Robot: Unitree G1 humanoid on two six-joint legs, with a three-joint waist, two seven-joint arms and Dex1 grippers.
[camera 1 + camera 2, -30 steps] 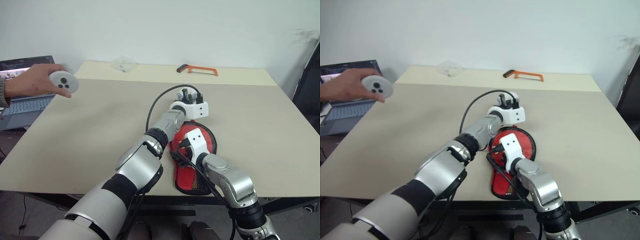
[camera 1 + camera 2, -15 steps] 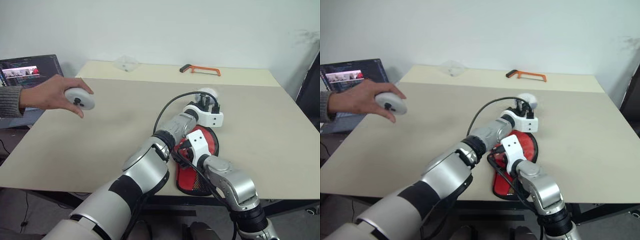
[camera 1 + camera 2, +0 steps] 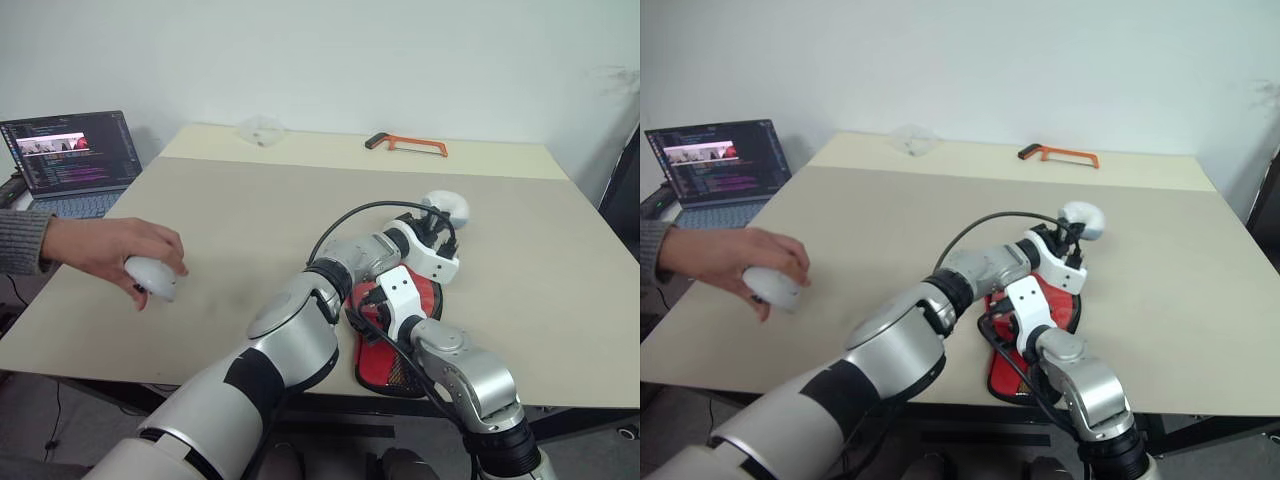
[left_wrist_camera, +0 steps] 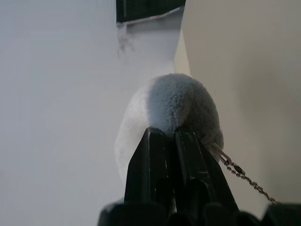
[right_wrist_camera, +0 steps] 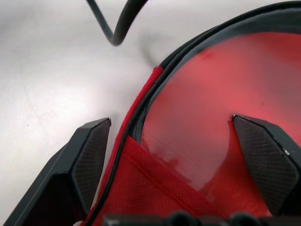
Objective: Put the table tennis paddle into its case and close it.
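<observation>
The left gripper (image 4: 174, 141) has its two black fingers pressed together on the grey fuzzy ball (image 4: 181, 101), with the thin metal bead chain (image 4: 237, 170) trailing away from the pinch. In the head views that ball (image 3: 445, 208) sits just past the round far end of the case, lifted clear of the table. A second ago this gripper was further to the robot's left, over the far rim of the case, and the ball showed only partly beyond it; since then it has swung to the right along the rim and turned, drawing the ball and its chain out with it. I judge this to be the zip pull being dragged round the edge, so the closing step is under way rather than finished.

The right gripper (image 5: 171, 160) stands spread wide, one finger on the pale table outside the black zip edge and the other over the red surface, straddling the case without pinching it. It has kept its place, apparently steadying the pouch.

The soft red paddle-shaped case with black edging (image 3: 380, 362) lies on the beige table (image 3: 230, 230) near its front edge, under both arms. The flat red-faced table tennis paddle (image 5: 207, 108) appears to lie inside it: a smooth red face shows within the opening, where the zip edge still gapes.

Off to the left, a person's hand (image 3: 110, 247) has come down to the table holding a small white round controller (image 3: 152, 276). An open laptop (image 3: 72, 155) stands beyond it, and an orange-framed hacksaw (image 3: 405, 144) lies at the far edge.
</observation>
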